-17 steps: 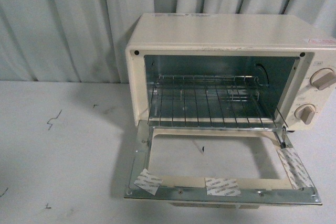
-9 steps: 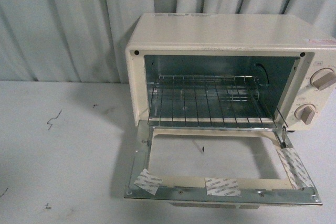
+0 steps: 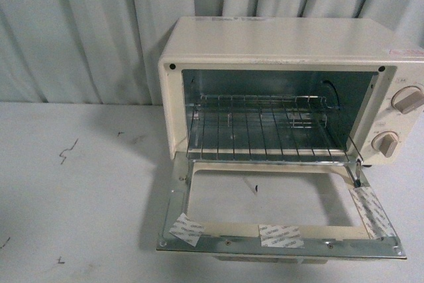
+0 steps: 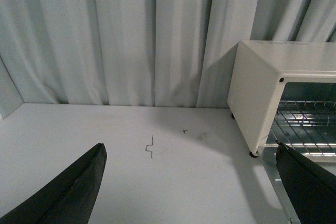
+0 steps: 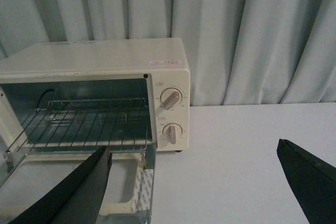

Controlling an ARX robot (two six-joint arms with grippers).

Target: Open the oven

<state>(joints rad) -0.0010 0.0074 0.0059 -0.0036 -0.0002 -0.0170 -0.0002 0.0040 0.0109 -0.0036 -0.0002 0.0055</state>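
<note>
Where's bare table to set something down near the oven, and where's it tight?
Free: the white table on the left of the oven, out to the curtain, with only small dark scuffs. Also table past the knobs in the right wrist view. Crowded: directly in front, where the lowered door lies flat.

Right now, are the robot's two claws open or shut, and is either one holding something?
Left gripper: open, holding nothing, away from the oven.
Right gripper: open, holding nothing.
</note>
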